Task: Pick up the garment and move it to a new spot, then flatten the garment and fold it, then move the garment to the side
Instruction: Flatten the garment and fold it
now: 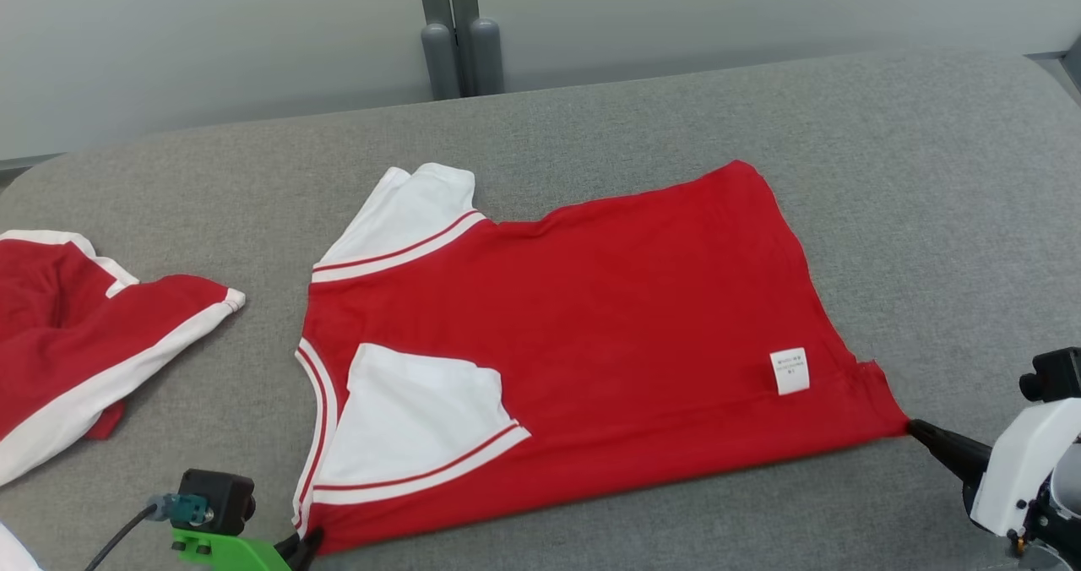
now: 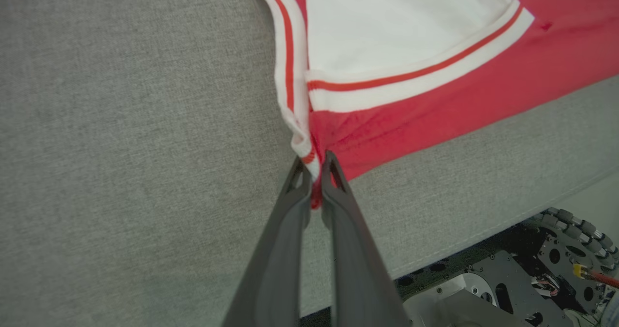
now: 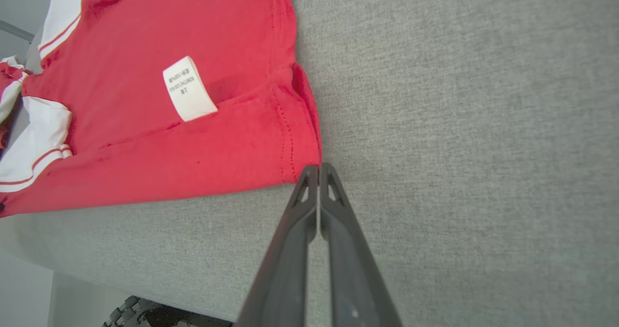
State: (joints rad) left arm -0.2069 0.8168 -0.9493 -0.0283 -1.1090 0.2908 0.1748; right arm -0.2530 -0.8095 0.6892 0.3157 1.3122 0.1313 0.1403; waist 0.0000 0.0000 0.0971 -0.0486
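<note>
The red garment [image 1: 591,318] lies spread by the surface's [image 1: 929,174] front edge, the left gripper [image 2: 314,165] with fingers [image 2: 287,230] clamped on its collar corner, the right gripper [image 3: 318,168] with fingers pinched together on its hem corner.

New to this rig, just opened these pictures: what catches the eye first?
A red shirt with white sleeves lies spread on the table. The left gripper pinches its near left corner; the right gripper is shut at the near right corner. Another red garment lies far left.
</note>
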